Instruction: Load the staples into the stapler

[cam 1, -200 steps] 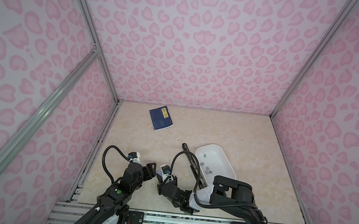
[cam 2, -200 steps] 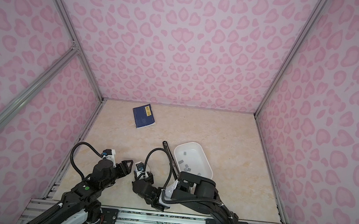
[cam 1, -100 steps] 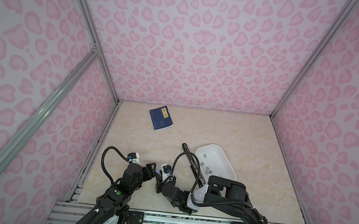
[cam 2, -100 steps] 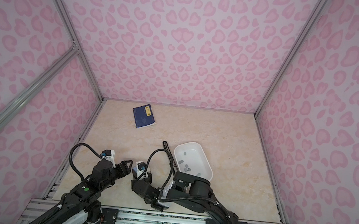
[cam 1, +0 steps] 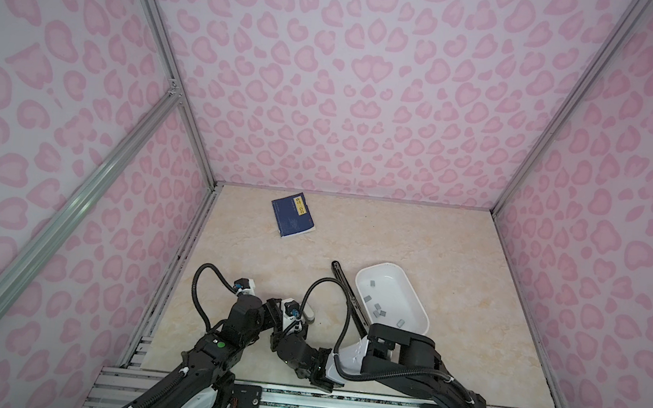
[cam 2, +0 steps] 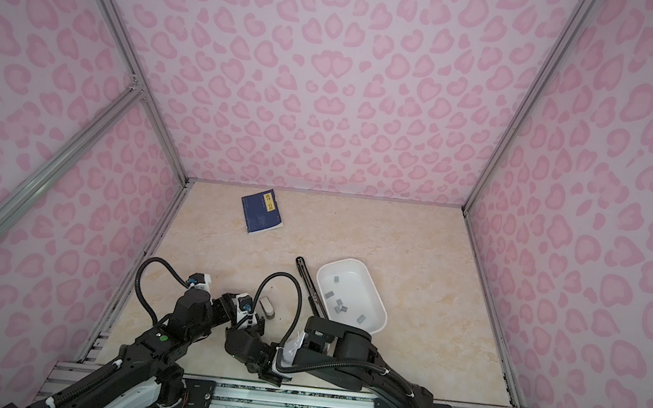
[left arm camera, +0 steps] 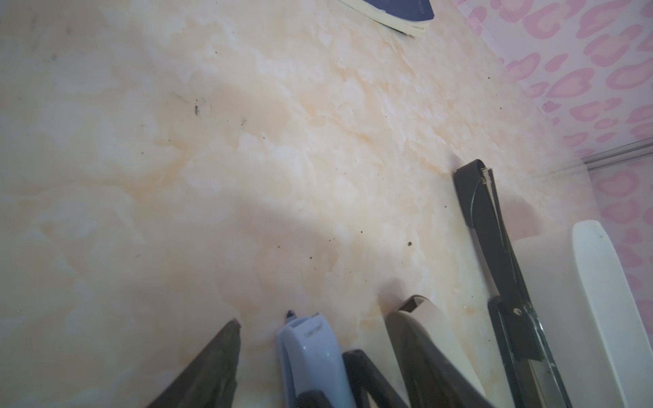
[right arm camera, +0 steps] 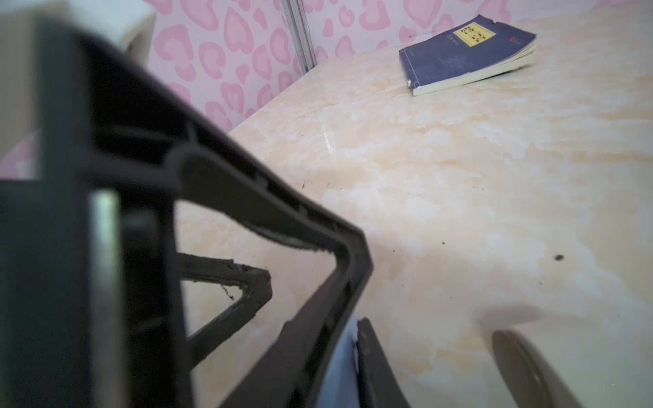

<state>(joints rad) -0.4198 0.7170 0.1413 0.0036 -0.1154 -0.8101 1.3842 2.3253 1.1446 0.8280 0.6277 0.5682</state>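
**Top views.** Left gripper (cam 1: 277,320) and right gripper (cam 1: 296,326) sit close together. Cables and wrists overlap them, so neither jaw state reads here.
- Grey stapler (cam 1: 308,316) lies just to the right of the right gripper.
- Black stapler (cam 1: 345,284), swung open, lies farther out on the right gripper's side, along the tray (cam 1: 392,290).
- Staples (cam 1: 379,312): several lie loose in the tray, well apart from both grippers.
- Book (cam 1: 292,218) lies far ahead of both.

**Left wrist.** Blue stapler (left arm camera: 309,349) stands between the left fingers, its base cut off by the frame edge.
- One finger (left arm camera: 215,364) is clear of it, with table showing in the gap: jaws spread.
- A dark frame piece touches its other side; cannot tell whose finger.
- The tray wall hides the staples.

**Right wrist.** The near field is blurred.
- The gripper's own finger (right arm camera: 311,318) fills much of the frame.
- A blue sliver sits pinched between it and its mate: jaws nearly together on the blue stapler.
- The grey stapler's end is cut off beside them.
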